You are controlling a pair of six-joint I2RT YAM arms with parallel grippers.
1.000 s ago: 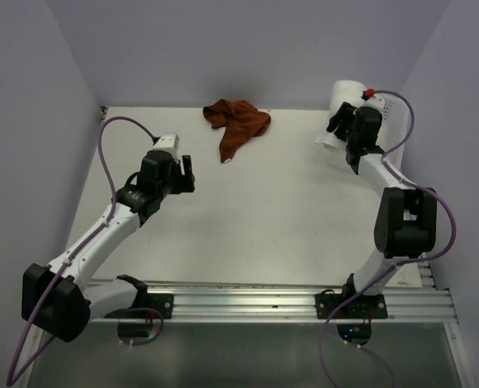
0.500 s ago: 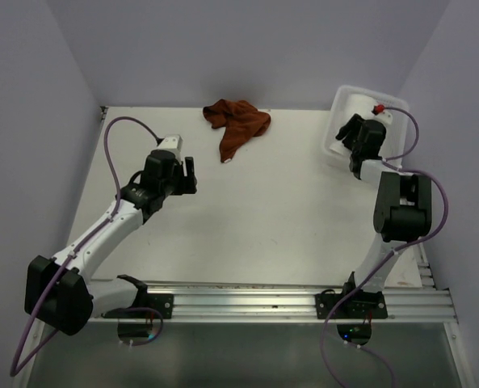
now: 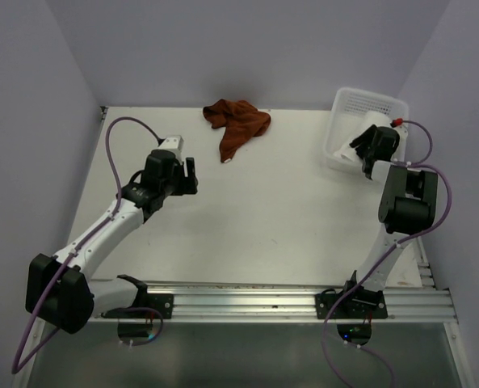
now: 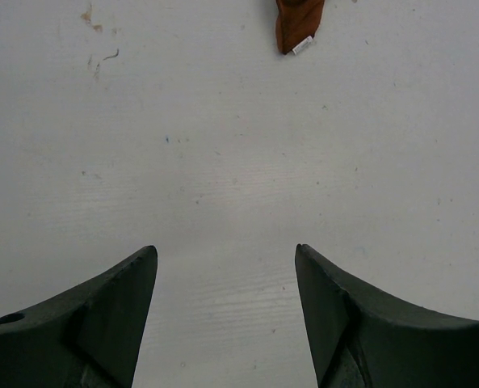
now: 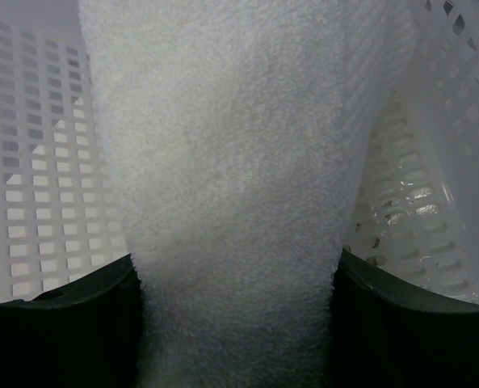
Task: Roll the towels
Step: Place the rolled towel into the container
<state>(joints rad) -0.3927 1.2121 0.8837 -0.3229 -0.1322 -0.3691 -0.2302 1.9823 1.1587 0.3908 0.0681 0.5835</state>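
We are stretching our right arm to the far right corner, the right gripper (image 5: 235,275) clamping the white towel (image 5: 239,145) inside the basket (image 3: 368,101). Our left gripper (image 4: 225,259) is hanging open above the table (image 3: 287,210), and the rust-brown towel (image 3: 235,121) is lying crumpled beyond it.

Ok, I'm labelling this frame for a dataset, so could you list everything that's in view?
table: one, white, fills the workspace.
rail: one, silver, along the near edge under the arm bases.
basket: one, white perforated plastic, far right corner.
rust-brown towel: one, rust-brown, crumpled at the far middle of the table.
white towel: one, white, rolled up, inside the basket.
left gripper: one, black, open above bare table.
right gripper: one, black, closed on the white towel in the basket.
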